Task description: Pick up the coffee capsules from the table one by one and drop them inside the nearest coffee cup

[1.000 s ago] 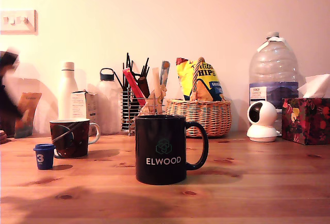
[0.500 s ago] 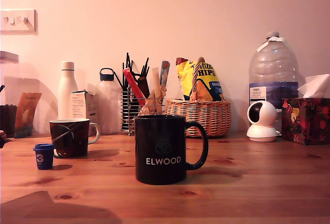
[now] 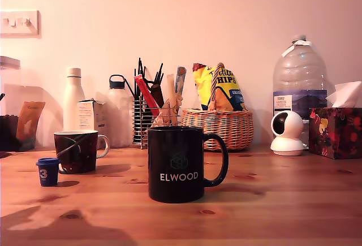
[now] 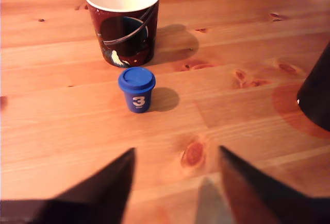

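Tool [image 4: 175, 183] hung open and empty above the desk [image 4: 247, 116]; closing off-centre could tip the blue capsule [image 4: 136, 89] toward the patterned mug [image 4: 122, 21].

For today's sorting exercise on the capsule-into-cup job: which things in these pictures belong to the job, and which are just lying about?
Belong to the job:
blue capsule
patterned mug
black ELWOOD mug
gripper, open
table

Just lying about:
wicker basket
water jug
tissue box
white bottle
utensil holder

dark blue capsule [image 4: 136, 89] with white "3", warm brown knotted table [image 4: 247, 38]
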Controlling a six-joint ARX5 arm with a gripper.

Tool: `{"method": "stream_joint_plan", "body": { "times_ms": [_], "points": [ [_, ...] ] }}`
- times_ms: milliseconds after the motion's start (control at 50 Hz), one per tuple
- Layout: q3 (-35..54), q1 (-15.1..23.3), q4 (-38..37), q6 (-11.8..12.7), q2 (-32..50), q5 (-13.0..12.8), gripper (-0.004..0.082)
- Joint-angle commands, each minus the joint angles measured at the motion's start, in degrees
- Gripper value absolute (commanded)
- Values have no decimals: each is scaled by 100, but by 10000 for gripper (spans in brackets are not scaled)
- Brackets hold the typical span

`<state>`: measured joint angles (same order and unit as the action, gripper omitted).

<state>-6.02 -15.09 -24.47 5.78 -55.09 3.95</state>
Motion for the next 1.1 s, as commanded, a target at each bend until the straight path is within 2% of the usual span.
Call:
{"method": "stream_joint_plan", "body": {
  "times_ms": [0,380,820,1080],
  "points": [
    [210,20,-120,-20,33,-15,789],
    [345,20,-638,-22,-195,-59,789],
    [343,101,-2413,-170,-1725,-83,789],
    [249,138,-3488,-175,-2743,-83,789]
  ]
}}
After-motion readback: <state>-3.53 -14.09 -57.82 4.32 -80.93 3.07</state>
